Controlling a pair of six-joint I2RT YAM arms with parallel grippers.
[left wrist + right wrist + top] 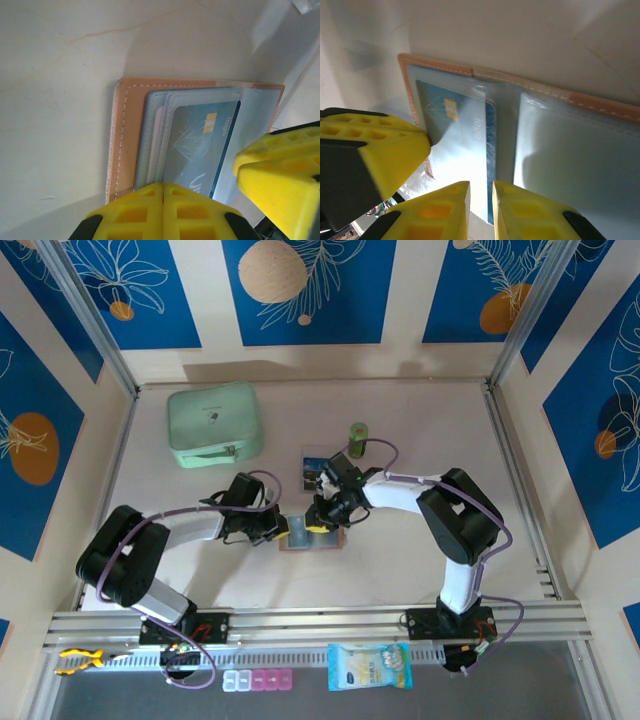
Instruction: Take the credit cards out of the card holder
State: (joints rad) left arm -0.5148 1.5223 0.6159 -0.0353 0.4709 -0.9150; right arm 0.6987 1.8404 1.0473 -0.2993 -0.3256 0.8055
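Left fingers (pixel 135 212) are sitting shut at the card holder (pixel 125 140) near edge; right fingers (pixel 437 210) are narrowly straddling the card (pixel 470 140) edge, grip unclear; table (pixel 60 100) beyond is lying open.

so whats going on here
Two robot arms are working on an open card holder in the middle of the table. The left pincer is shut over the holder's edge. The right pincer is nearly closed about the edge of a blue card that sits in its clear pocket. Whether it actually grips the card is unclear.
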